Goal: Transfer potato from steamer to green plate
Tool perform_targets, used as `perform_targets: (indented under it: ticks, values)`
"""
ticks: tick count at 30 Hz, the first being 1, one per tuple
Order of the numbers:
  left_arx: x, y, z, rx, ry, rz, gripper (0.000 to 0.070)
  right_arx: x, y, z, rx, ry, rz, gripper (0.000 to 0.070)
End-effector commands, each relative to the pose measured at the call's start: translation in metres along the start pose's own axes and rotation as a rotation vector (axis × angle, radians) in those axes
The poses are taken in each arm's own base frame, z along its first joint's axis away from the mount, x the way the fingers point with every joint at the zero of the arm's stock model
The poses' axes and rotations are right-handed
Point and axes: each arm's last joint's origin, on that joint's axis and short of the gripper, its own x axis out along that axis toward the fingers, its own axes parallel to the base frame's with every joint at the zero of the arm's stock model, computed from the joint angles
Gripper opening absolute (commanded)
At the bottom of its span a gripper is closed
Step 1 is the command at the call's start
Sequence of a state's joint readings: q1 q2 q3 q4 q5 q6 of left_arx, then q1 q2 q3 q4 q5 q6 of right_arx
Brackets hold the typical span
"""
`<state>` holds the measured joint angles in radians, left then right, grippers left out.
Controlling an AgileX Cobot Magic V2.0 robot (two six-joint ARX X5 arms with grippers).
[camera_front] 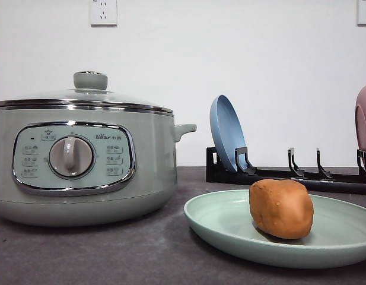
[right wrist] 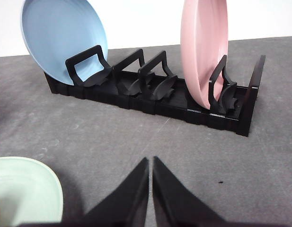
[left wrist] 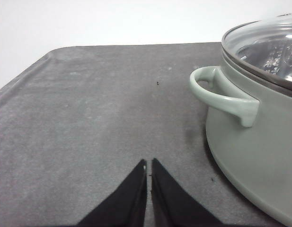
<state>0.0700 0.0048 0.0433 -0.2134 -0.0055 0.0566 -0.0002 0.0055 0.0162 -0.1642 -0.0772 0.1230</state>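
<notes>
I see the potato [camera_front: 281,208], lumpy and orange-brown with matte skin, sitting on the green plate [camera_front: 218,222] at the lower right of the front frame. The steamer [camera_front: 82,163] fills the left, its glass lid [camera_front: 88,95] on and its dial facing me. Behind the plate, right of centre, a black rack [camera_front: 277,173] holds a blue plate [camera_front: 227,133] upright and a pink plate [camera_front: 364,119] at the right edge. My left end effector [left wrist: 149,175] sits with tips together beside the steamer's handle [left wrist: 221,97]; my right end effector [right wrist: 150,172] is likewise closed, empty, facing the rack. The worktop [camera_front: 111,249] is dark grey, the wall [camera_front: 260,59] white with two sockets.
</notes>
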Motion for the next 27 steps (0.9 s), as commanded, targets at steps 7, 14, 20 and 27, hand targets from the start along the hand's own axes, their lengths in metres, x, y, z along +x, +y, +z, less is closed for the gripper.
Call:
perform_targets:
  ticks: [7,14,20,27]
  values:
    - [0.0013,-0.0001,-0.0068,-0.01,0.037,0.002,0.0009,0.0003,-0.0001,-0.0006,-0.005,-0.005,0.001,0.0]
    - [0.0013,-0.0001,-0.0068,-0.009,0.038,0.002,0.0009,0.0003,-0.0001,-0.0006,-0.005,-0.005,0.001,0.0]
    - [0.0013,-0.0001,-0.0068,-0.01,0.038,0.002,0.0009,0.0003,-0.0001,-0.0006,-0.004,-0.005,0.001,0.0]
    - [0.0013,-0.0001,-0.0068,-0.01,0.038,0.002,0.0009,0.0003,-0.0001,-0.0006,-0.005,-0.005,0.001,0.0]
